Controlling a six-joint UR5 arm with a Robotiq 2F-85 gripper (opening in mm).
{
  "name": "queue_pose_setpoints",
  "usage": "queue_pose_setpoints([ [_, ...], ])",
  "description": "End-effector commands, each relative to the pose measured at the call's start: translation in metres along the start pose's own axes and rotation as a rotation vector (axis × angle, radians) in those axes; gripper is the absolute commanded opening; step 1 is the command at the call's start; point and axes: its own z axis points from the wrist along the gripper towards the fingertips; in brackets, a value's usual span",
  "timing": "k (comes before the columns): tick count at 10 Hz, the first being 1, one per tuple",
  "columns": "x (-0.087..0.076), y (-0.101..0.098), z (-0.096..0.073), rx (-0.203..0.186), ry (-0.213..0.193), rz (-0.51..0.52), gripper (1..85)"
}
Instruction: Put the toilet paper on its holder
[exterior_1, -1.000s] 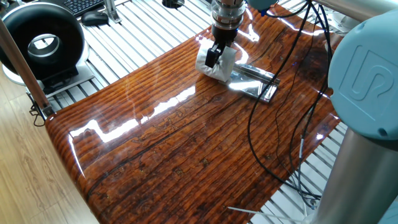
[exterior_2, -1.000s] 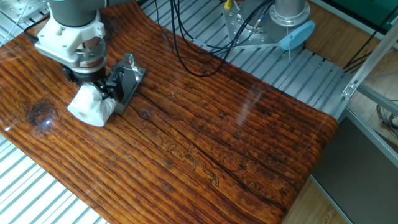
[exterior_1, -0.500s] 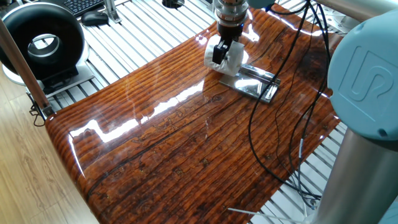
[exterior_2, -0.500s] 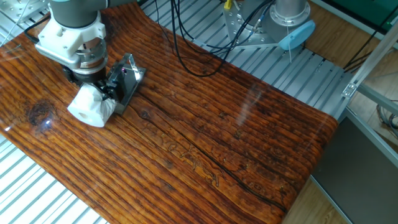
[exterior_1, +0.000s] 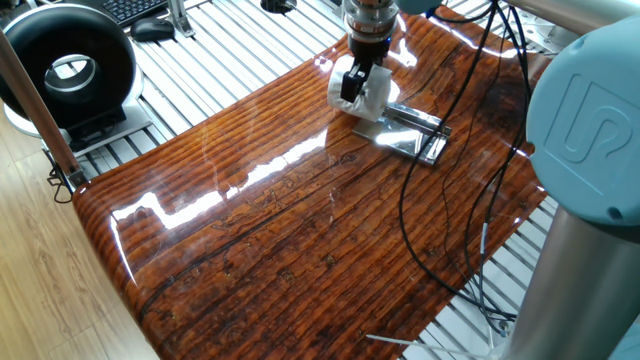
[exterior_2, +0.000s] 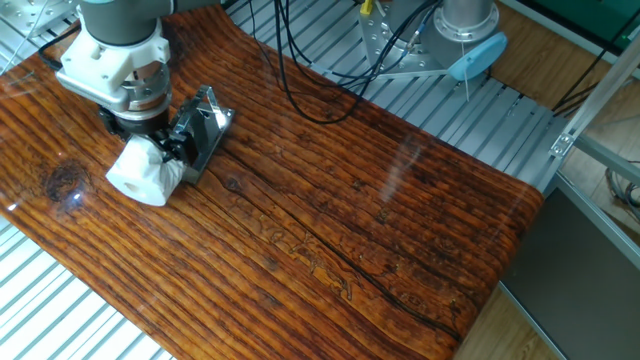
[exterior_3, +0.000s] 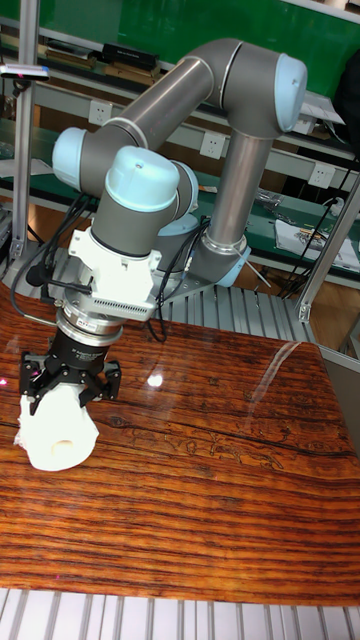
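The toilet paper (exterior_1: 368, 98) is a white, squashed roll, and my gripper (exterior_1: 353, 88) is shut on it from above. It hangs just over the table, right beside the left end of the holder (exterior_1: 412, 131), a shiny silver bracket lying flat on the wood. From the other side, the toilet paper (exterior_2: 140, 172) sits under my gripper (exterior_2: 152, 147), with the holder (exterior_2: 203, 122) just behind it. The tall view shows the toilet paper (exterior_3: 58, 428), its core hole facing the camera, in my gripper (exterior_3: 68, 388); the holder is hidden there.
A glossy wooden table top (exterior_1: 300, 230) rests on a slatted metal bench. Black cables (exterior_1: 405, 215) trail over the right side of the wood. A black ring-shaped device (exterior_1: 68, 68) stands off the table's left. A metal mount (exterior_2: 400, 45) stands behind the table.
My gripper still holds the toilet paper next to the holder's end. Over the last half second almost nothing moved.
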Motion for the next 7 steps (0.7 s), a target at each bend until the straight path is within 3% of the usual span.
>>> queue_pose_setpoints([
  [1, -0.0046, 0.0085, 0.0005, -0.029, -0.015, 0.04, 1.0],
  [4, -0.0026, 0.015, 0.0001, -0.048, -0.009, 0.056, 1.0],
  [7, 0.0039, 0.0095, 0.0001, -0.033, 0.011, 0.04, 1.0],
])
